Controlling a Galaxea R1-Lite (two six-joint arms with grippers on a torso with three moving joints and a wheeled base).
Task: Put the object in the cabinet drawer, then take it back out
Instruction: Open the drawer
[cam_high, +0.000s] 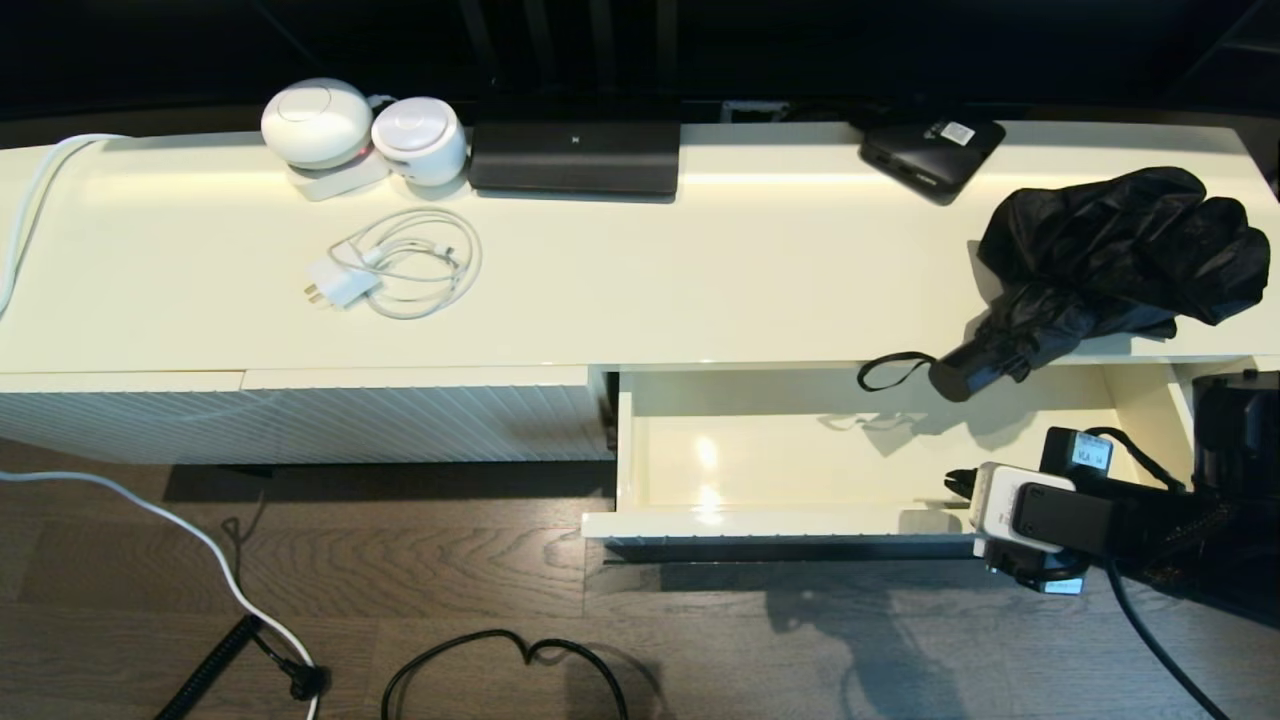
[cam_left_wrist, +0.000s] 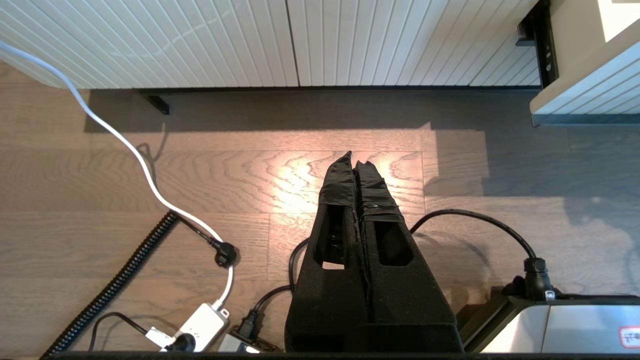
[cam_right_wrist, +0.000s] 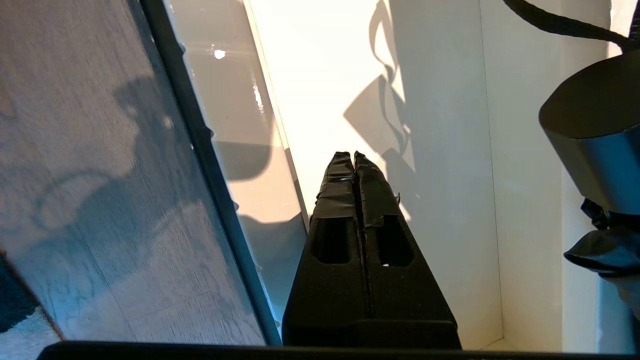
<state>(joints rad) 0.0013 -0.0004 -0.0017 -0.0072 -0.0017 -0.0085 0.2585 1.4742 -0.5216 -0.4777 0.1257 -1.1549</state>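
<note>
On the right end of the cabinet's tabletop (cam_high: 700, 290) the umbrella (cam_high: 1100, 260) lies with its stubby handle and wrist loop jutting over the open, bare drawer (cam_high: 640, 450). The right claw (cam_right_wrist: 354, 156) hangs over the drawer's near right corner, fingers pressed shut and holding nothing. It should rise, spread wide, and close on the firm handle rather than the loose fabric, which would likely slip. The left claw (cam_left_wrist: 354, 156) hangs shut over the floor
</note>
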